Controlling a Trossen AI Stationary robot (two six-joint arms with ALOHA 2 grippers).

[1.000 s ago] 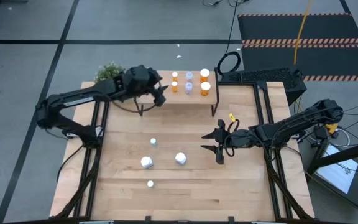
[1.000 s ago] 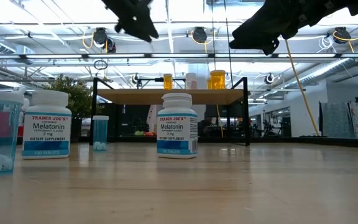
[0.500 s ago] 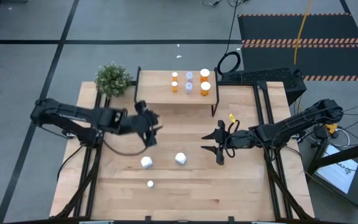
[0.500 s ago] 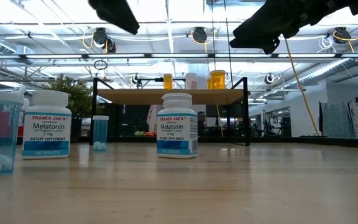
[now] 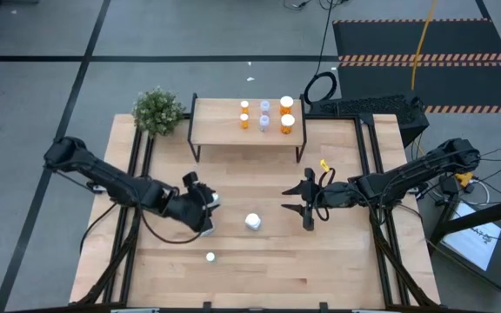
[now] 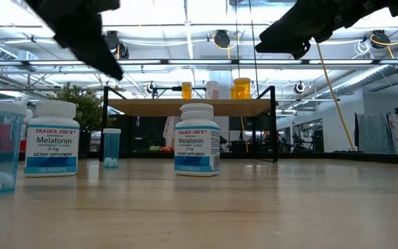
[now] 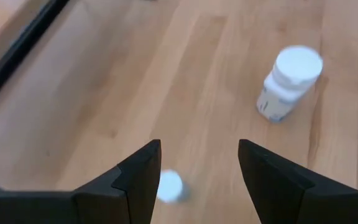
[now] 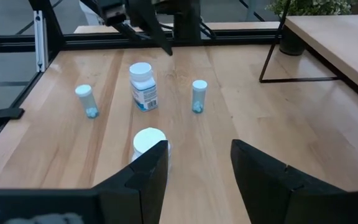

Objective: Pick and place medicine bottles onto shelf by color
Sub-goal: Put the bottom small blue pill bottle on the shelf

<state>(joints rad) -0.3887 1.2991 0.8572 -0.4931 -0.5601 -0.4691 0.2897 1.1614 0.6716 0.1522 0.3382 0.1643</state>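
Note:
The shelf (image 5: 272,132) stands at the table's far side with several orange and pale bottles (image 5: 286,106) on top; it also shows in the low view (image 6: 188,106). Loose bottles stand upright on the table: a white bottle (image 5: 252,221), a small one (image 5: 210,256), and in the right wrist view a second white bottle (image 8: 142,86) and two blue vials (image 8: 199,94). My left gripper (image 5: 203,216) hangs open and empty above them; its wrist view (image 7: 199,144) shows a white bottle (image 7: 289,81) and a small white cap (image 7: 168,185) below. My right gripper (image 5: 287,199) is open and empty, right of the white bottle.
A potted plant (image 5: 156,109) stands at the table's far left corner beside the shelf. Black frame rails (image 5: 136,200) run along the table's left and right sides. The low view shows two white labelled bottles (image 6: 52,138) and blue vials (image 6: 111,146) in front of the shelf.
My left gripper has gone from the shelf's left end toward the table's near edge and down, and now hangs over the loose bottles at the table's middle left. The bottles have stayed where they were.

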